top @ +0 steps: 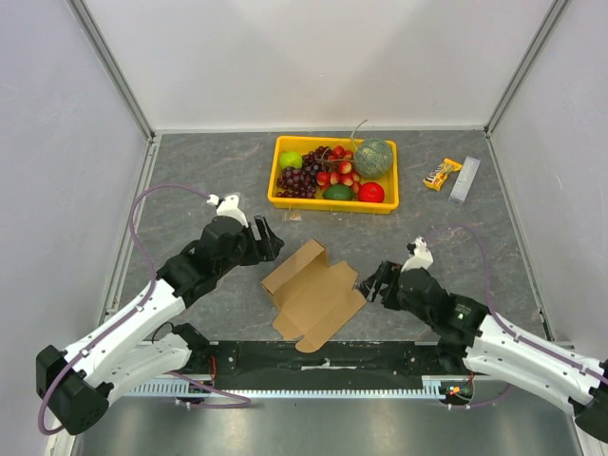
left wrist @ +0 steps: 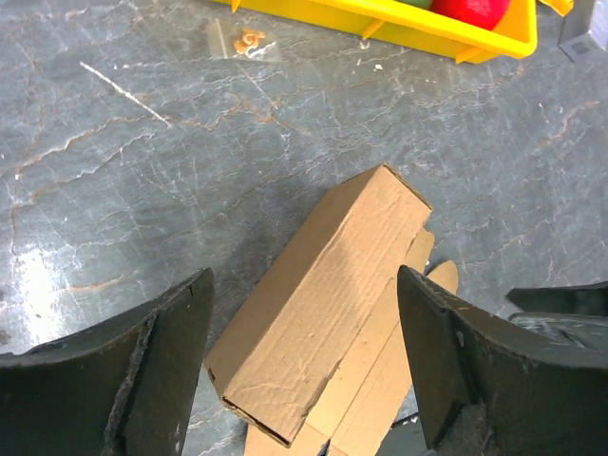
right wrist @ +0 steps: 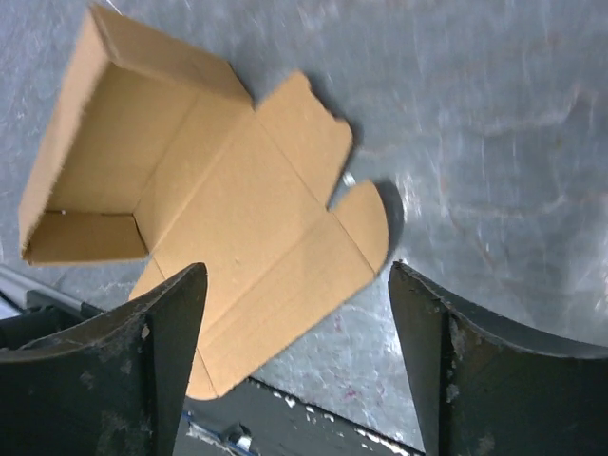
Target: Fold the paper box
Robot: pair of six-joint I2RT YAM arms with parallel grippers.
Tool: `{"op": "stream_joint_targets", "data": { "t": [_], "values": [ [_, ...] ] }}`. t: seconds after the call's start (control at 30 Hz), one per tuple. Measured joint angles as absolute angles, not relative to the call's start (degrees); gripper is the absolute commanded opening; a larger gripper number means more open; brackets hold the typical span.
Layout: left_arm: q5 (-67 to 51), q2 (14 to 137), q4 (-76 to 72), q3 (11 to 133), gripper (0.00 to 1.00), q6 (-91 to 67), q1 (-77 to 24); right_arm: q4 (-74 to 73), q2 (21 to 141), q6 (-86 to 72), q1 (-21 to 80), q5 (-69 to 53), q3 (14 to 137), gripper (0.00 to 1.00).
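Grey table [top: 209,171], paper box [right wrist: 204,195], interior exposed

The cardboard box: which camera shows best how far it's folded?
The right wrist view: the paper box is close up, raised walls and flat flaps both visible. The top view shows it whole but small; the left wrist view mostly shows one outer wall.

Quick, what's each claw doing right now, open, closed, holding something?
Left claw: open, holding nothing.
Right claw: open, holding nothing.
The paper box lies loose between them.
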State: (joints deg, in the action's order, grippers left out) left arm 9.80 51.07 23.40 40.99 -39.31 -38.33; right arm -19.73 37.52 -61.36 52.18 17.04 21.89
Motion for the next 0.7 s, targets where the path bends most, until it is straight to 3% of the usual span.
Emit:
{"op": "stream_joint_targets", "data": {
  "t": [0.3, 0.5, 0.7],
  "values": [
    [7.8, 49.9, 22.1, 41.0, 0.84, -33.8, -38.3, -20.5, 25.1, -77.8, 57.3, 15.7, 13.0, 0.81],
    [7.2, 50.5, 21.5, 41.0, 0.84, -32.8, -38.3, -19.3, 36.9, -83.4, 65.6, 19.6, 13.0, 0.81],
    [7.1, 50.5, 20.9, 41.0, 0.84, -32.4, -38.3, -18.0, 46.8, -94.5, 80.2, 29.5, 14.7, 0.8]
  ]
}}
